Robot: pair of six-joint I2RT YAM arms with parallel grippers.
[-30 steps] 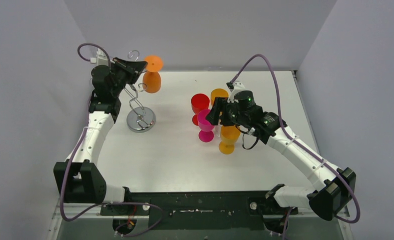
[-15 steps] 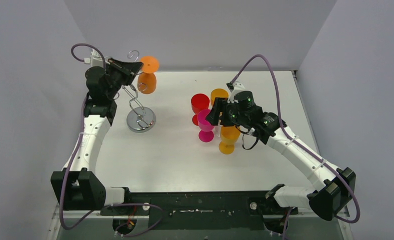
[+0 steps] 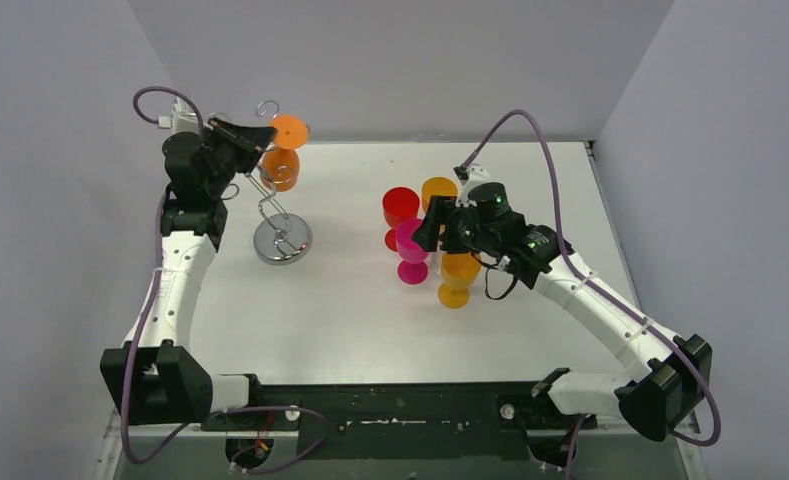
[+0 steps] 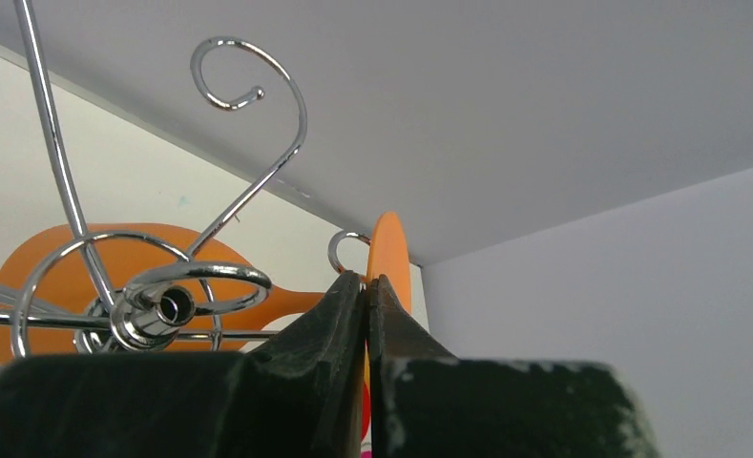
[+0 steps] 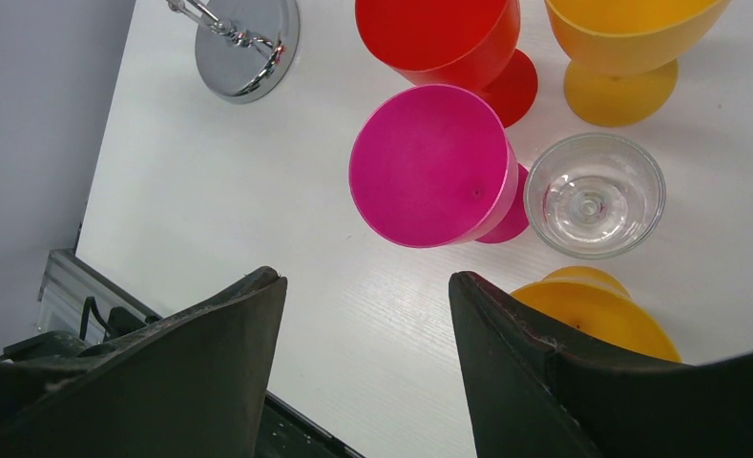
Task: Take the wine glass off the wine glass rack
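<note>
I am looking down at a white table with two robot arms mounted at its near edge. At the far left stands the wine glass rack, a silver wire stand with curled scroll arms and a round, shiny base.

An orange wine glass hangs upside down from the scrolls at the top of the rack, with its foot uppermost and its bowl below. My left arm reaches up to that height.

In the left wrist view the glass lies crosswise. Its bowl is behind the scrolls on the left, its stem runs to the right, and its foot is edge-on just beyond the fingertips. The left hand has its fingers pressed together where the stem meets the foot. It seems to pinch the stem, but the fingers hide the contact, so I cannot be certain.

Well to the right, my right hand hovers with its fingers spread, holding nothing. Below it a group of cups stands upright on the table:

- a pink goblet
- a red goblet
- a small clear glass
- a yellow-orange goblet
- an orange goblet, right against the hand's finger in the wrist view
</note>
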